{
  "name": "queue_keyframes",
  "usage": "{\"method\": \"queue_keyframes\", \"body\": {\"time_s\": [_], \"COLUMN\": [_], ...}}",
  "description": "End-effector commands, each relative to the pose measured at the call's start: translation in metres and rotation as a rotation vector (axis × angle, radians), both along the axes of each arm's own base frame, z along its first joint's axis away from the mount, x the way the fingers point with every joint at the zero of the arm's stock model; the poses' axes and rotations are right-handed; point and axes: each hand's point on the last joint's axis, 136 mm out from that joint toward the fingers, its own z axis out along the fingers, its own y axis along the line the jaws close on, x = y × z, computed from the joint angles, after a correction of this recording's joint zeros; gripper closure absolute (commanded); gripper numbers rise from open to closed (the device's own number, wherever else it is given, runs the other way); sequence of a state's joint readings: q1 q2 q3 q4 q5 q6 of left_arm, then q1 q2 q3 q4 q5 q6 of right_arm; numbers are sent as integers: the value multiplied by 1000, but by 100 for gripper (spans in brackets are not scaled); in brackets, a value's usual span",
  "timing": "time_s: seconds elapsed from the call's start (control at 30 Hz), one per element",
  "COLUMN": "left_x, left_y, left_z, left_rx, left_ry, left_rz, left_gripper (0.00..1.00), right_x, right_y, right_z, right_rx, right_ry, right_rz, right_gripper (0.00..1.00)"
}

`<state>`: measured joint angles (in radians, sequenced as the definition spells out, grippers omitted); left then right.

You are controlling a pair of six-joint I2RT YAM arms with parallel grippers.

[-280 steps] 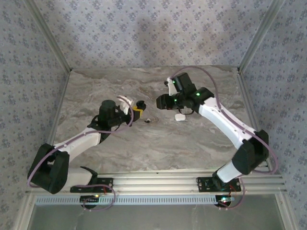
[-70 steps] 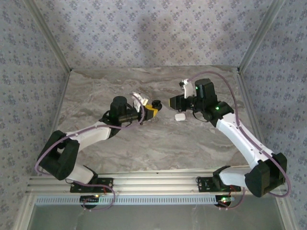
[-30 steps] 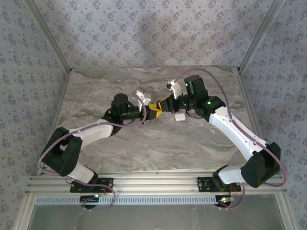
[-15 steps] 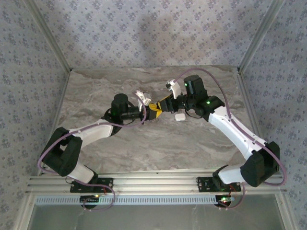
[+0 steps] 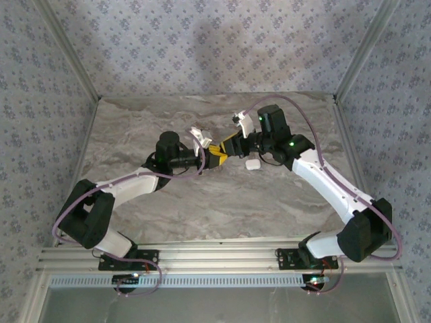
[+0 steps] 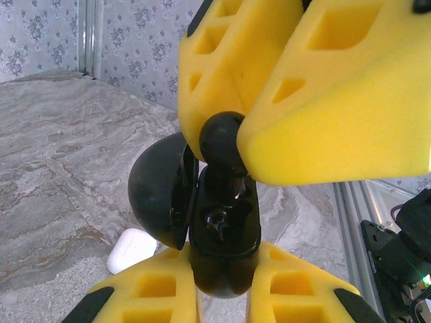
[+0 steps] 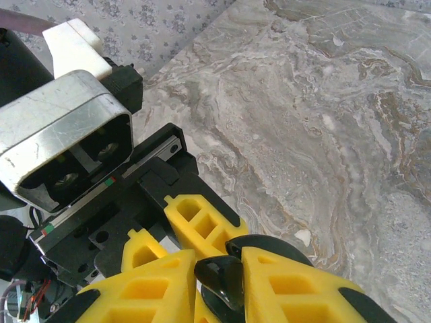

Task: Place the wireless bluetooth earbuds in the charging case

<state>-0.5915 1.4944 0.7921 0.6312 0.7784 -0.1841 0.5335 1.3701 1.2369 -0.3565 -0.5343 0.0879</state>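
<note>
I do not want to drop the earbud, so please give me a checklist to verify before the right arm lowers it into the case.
1. Black case clamped by left fingers: ok.
2. Lid open: ok.
3. Black earbud held by right fingers: ok.
4. Earbud above the open case: ok.
5. Earbud turned to fit its slot: cannot tell.
6. White case lies aside: ok.

White-and-black arms (image 5: 323,178), purple cables (image 5: 294,104), yellow gripper fingers (image 6: 337,101).

top camera looks down on the table (image 5: 222,202) from behind; both wrist cameras, close up, share the black case (image 6: 225,225).
</note>
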Motion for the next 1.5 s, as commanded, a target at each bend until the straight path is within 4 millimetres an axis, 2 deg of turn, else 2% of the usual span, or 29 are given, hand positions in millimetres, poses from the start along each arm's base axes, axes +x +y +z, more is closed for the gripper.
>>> {"method": "queue_keyframes", "body": {"time_s": [0.0,0.57,0.97,1.13,1.27,1.47], "left_x": [-7,-9,-11,-7,1,7], "left_y": [-2,-1,0,1,6,12], "left_z": [30,35,33,28,13,0], "left_rx": [-49,-52,-40,-23,24,47], "left_ry": [-76,-93,-94,-90,-80,-55], "left_rz": [-30,-32,-38,-11,42,79], "left_gripper": [85,85,85,85,85,85], "right_x": [-1,-10,-8,-4,-2,-5], "right_y": [0,-8,-2,-8,-20,-43], "right_z": [-1,-14,6,12,6,-22], "right_rx": [-24,-91,-28,-17,-18,-70], "right_ry": [-5,19,0,-8,56,231], "right_rz": [4,27,29,-9,-62,-168], "right_gripper": [76,76,63,62,62,62]}}
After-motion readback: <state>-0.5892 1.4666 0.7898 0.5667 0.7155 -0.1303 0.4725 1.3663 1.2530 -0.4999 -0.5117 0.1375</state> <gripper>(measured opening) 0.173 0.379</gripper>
